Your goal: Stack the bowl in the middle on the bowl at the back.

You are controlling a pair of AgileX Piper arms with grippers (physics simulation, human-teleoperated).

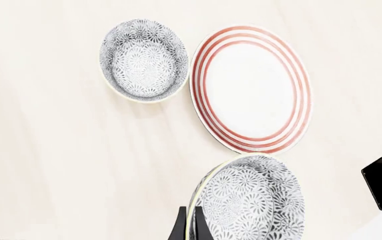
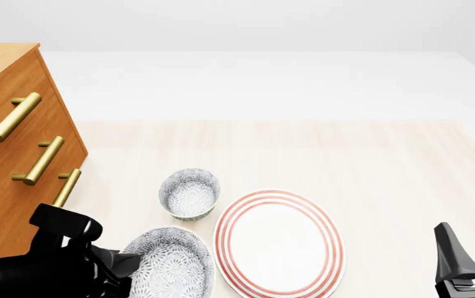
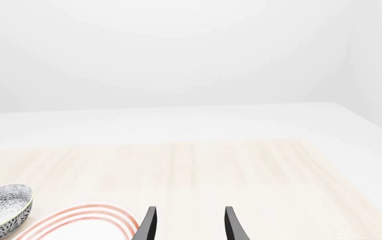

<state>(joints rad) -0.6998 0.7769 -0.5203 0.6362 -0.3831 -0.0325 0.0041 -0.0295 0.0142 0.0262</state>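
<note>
Nearest the arms in the front view, the bowl in the middle (image 2: 169, 267) is sitting at the table's front edge, just left of the red-ringed plate (image 2: 279, 243) and touching or nearly touching its rim. It is holding nothing; its speckled interior is showing bare. The left gripper (image 1: 189, 226) is closing on this bowl's near rim: in the left wrist view one dark finger (image 1: 178, 227) is lying outside the wall and the other inside, the rim (image 1: 192, 220) running between them, so the jaws are standing narrowly apart and pinching the rim. The bowl appears tilted in that view (image 1: 247, 200), though whether it is clear of the table (image 2: 370, 161) cannot be told. The arm's black body is covering the bowl's left edge in the front view.

The right gripper (image 3: 187, 222) is hovering at the table's front right, its jaws spread and gripping nothing, its fingers cut off by the frame edge.

The plate is lying flat and is carrying nothing.

Farther back, the bowl at the back (image 2: 189, 194) is standing upright and unfilled, just beyond the plate's left rim, apart from the nearer bowl.

At far left, a wooden drawer cabinet (image 2: 13, 149) with brass handles is standing, partly cropped.
</note>
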